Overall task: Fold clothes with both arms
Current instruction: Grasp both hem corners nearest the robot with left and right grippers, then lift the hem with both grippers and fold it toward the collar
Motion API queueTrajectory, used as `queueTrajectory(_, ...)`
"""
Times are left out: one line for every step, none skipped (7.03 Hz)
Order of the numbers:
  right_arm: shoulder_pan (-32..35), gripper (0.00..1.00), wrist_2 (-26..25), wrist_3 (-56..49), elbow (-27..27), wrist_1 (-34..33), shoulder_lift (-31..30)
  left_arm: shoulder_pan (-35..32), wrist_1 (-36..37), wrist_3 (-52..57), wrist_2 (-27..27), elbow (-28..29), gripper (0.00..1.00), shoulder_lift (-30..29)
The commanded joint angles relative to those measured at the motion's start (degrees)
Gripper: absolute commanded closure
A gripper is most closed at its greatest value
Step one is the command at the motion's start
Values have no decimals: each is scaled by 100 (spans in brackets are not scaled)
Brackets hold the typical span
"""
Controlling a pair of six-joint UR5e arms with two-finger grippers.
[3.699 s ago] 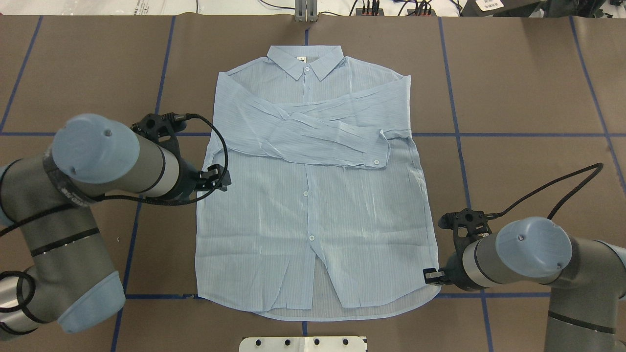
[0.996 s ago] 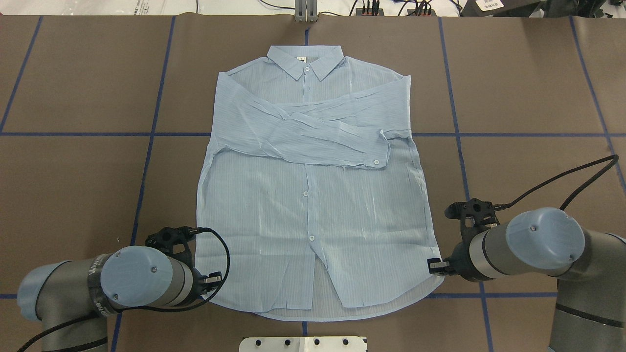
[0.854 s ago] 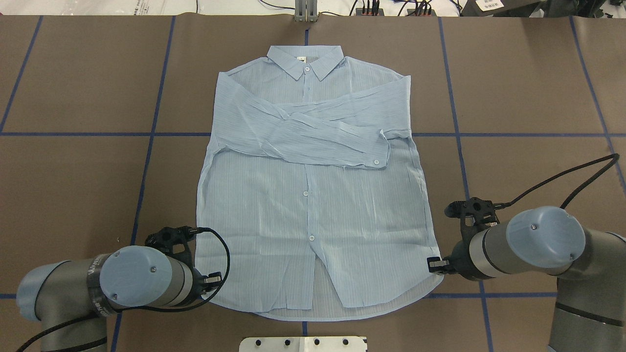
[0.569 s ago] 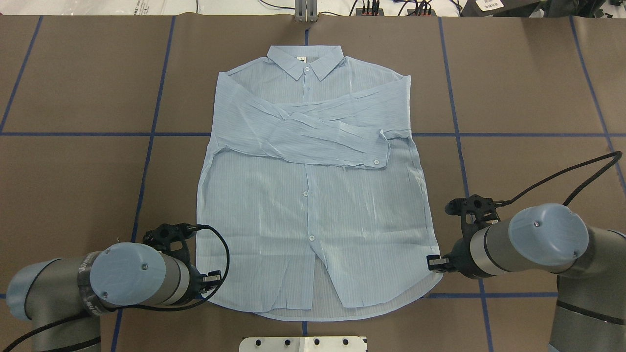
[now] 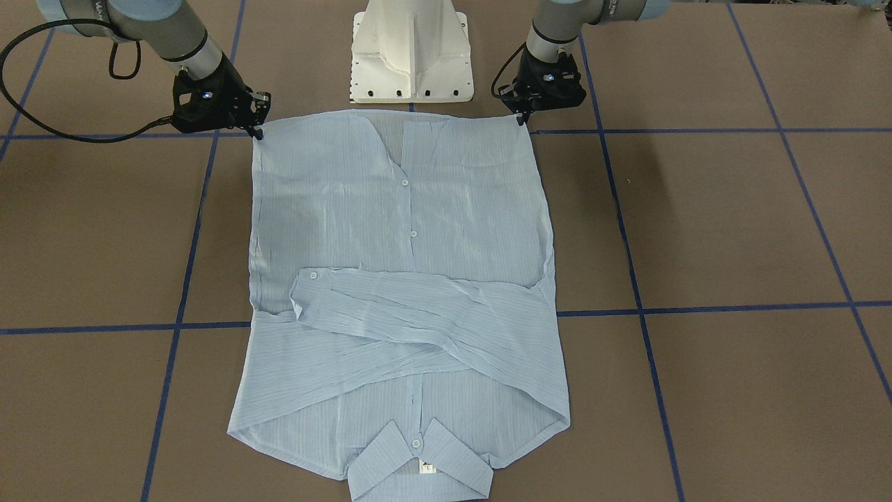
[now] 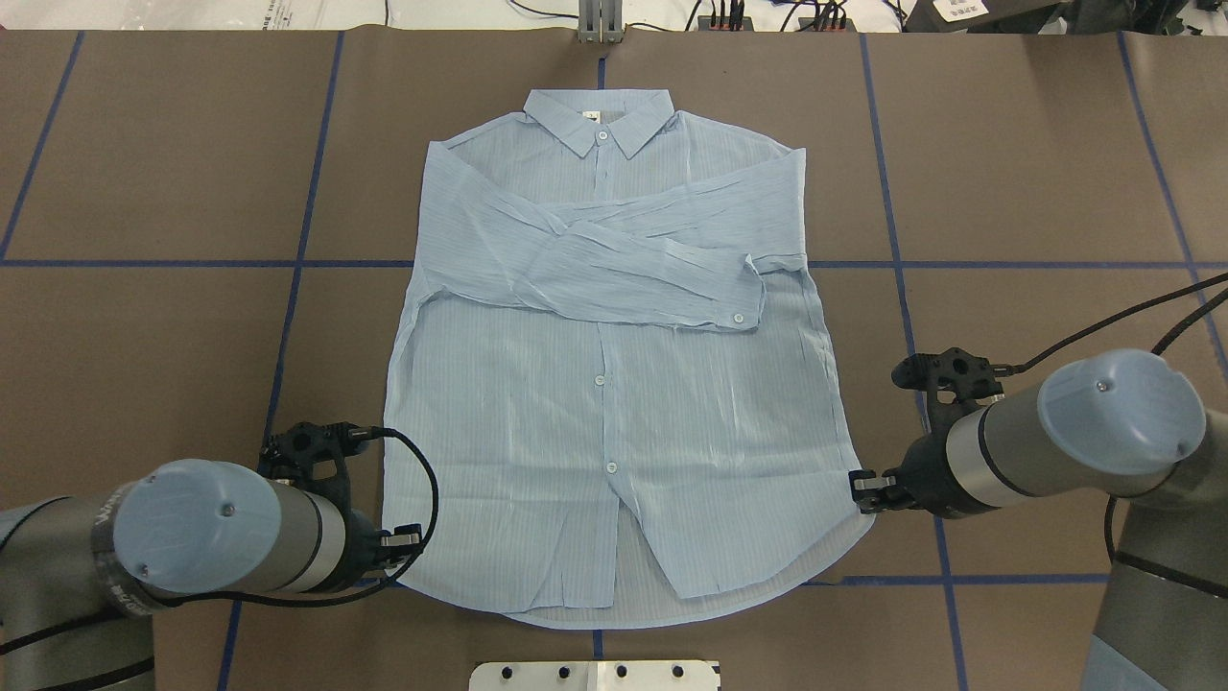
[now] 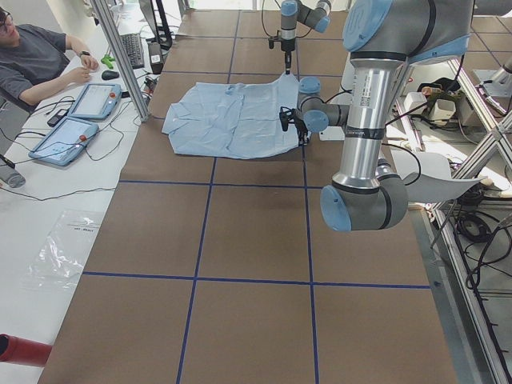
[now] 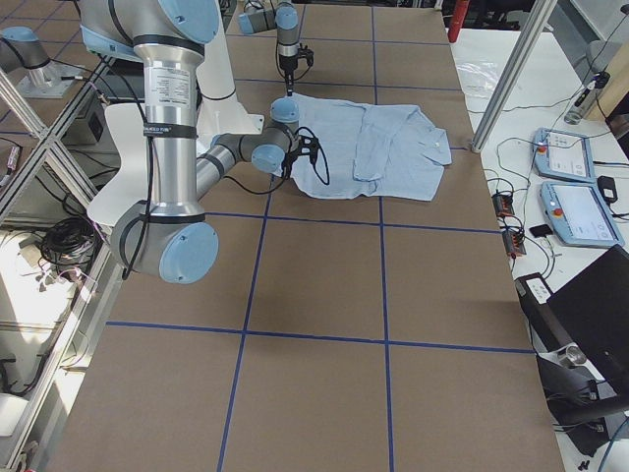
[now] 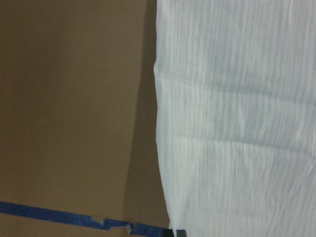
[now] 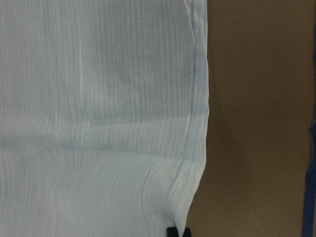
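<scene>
One striped button-up shirt [image 6: 614,422] lies on the counter [image 6: 144,336], its hem corners lifted. The left claw [image 6: 401,540] and right claw [image 6: 861,487] each touch one hem corner. Both are closed.

The shirt [image 6: 614,422] lies in the middle of the table [image 6: 1036,173], its bottom corners raised. Its collar [image 6: 602,120] points to the far edge, and its bottom is near the robot's edge. Both sleeves [image 6: 614,269] lie crossed on its chest. The left gripper [image 6: 408,542] is at the shirt's bottom left corner, and the right gripper [image 6: 861,485] is at its bottom right corner. The base [image 5: 411,49] stands at the robot's edge, just behind the shirt's bottom.
</scene>
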Motion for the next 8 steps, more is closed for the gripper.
queueTrajectory(546, 100, 467, -28, -15, 6, 150, -643, 2, 371, -476, -292, 100, -125)
queueTrajectory(826, 100, 738, -36, -41, 6, 325, -1029, 2, 479, -722, -284, 100, -222)
queueTrajectory(1212, 100, 1106, -71, -94, -3, 370, -1355, 11, 871, -890, -284, 100, -275)
queueTrajectory(1590, 100, 1397, -98, -259, -3, 510, -1611, 11, 1049, -1005, -250, 100, -284)
queueTrajectory(1898, 100, 1652, -98, -505, -12, 746, -1787, 2, 1164, -1058, -240, 100, -285)
queueTrajectory(2119, 100, 1725, -98, -716, -81, 1062, -1902, 2, 1165, -1224, -214, 100, -302)
queueTrajectory(2252, 100, 1751, -98, -927, -73, 1274, -2034, 2, 1165, -1243, -136, 100, -450)
queueTrajectory(2340, 100, 1804, -98, -1164, -82, 1589, -2105, 2, 1157, -1243, 126, 100, -713)
